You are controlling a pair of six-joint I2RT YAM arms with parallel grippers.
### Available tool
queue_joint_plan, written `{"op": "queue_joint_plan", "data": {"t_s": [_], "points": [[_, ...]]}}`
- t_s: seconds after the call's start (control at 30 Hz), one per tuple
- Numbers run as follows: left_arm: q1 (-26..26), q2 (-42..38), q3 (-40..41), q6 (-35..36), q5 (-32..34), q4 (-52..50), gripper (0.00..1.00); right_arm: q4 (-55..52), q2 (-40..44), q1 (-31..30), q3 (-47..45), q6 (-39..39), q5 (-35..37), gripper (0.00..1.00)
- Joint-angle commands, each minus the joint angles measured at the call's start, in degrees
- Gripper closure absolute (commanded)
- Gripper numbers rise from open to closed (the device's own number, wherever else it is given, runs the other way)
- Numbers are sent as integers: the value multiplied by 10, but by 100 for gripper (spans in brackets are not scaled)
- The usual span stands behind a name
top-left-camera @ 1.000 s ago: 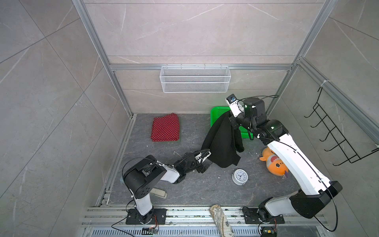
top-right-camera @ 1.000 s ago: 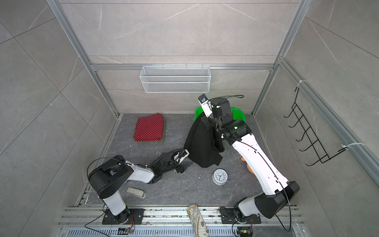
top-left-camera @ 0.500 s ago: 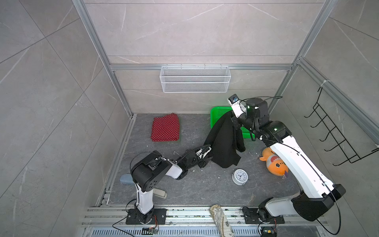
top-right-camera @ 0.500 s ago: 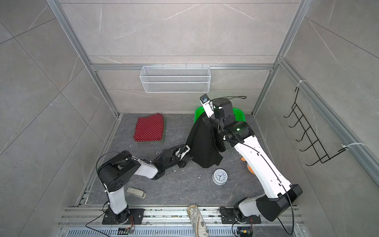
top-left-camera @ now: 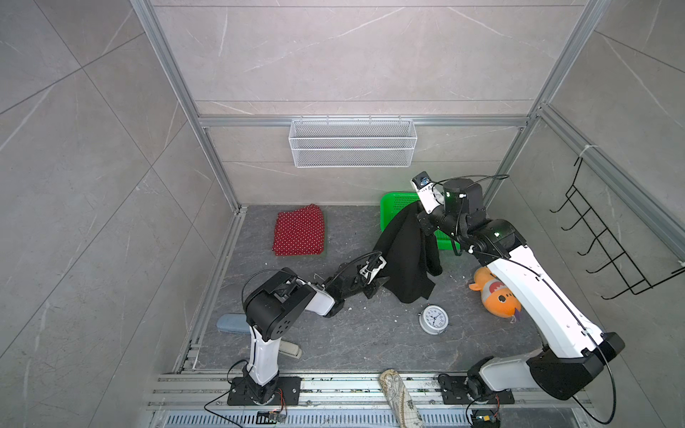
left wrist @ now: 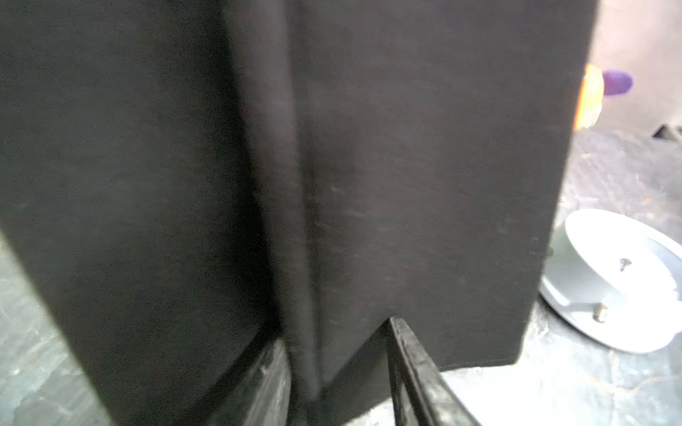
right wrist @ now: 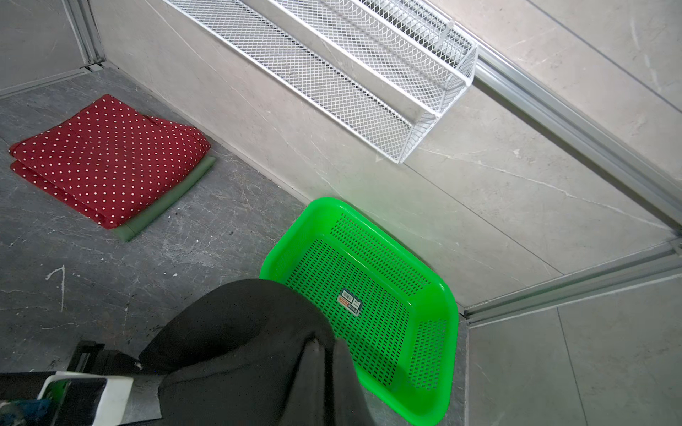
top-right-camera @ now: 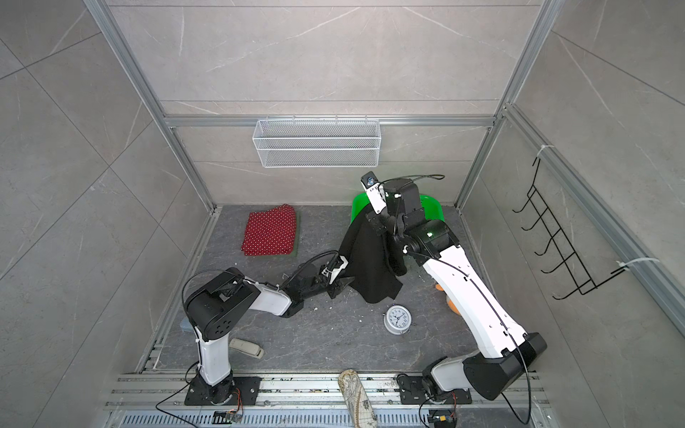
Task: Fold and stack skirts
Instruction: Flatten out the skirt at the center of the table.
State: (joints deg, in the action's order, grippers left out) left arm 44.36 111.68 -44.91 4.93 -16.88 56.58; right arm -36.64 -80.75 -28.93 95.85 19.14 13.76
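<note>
Left wrist: black skirt [left wrist: 332, 184] between jaws

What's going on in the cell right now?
The right tool holds the black skirt up by its upper end, so it hangs down by the green basket. The left tool has its jaws either side of a fold near the skirt's lower edge; a firm grip isn't clear. The red polka-dot skirt lies folded on the olive green skirt at the back.
</note>
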Motion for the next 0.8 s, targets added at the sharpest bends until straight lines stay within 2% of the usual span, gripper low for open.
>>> {"op": "queue_joint_plan", "data": {"t_s": [0.0,0.23,0.37,0.5,0.77], "points": [[-2,8,-13,-26,-29,15,72,20,17,3,-7,4,3,100],[-2,5,-7,-40,-19,2,100,23,16,7,-7,-1,4,100],[-2,-17,3,-36,9,-9,100,21,18,9,-9,-1,7,100],[-2,-73,13,-25,49,-60,100,22,19,14,-16,-3,17,100],[-14,-288,-54,20,236,-423,100,25,33,42,-41,-30,40,100]]}}
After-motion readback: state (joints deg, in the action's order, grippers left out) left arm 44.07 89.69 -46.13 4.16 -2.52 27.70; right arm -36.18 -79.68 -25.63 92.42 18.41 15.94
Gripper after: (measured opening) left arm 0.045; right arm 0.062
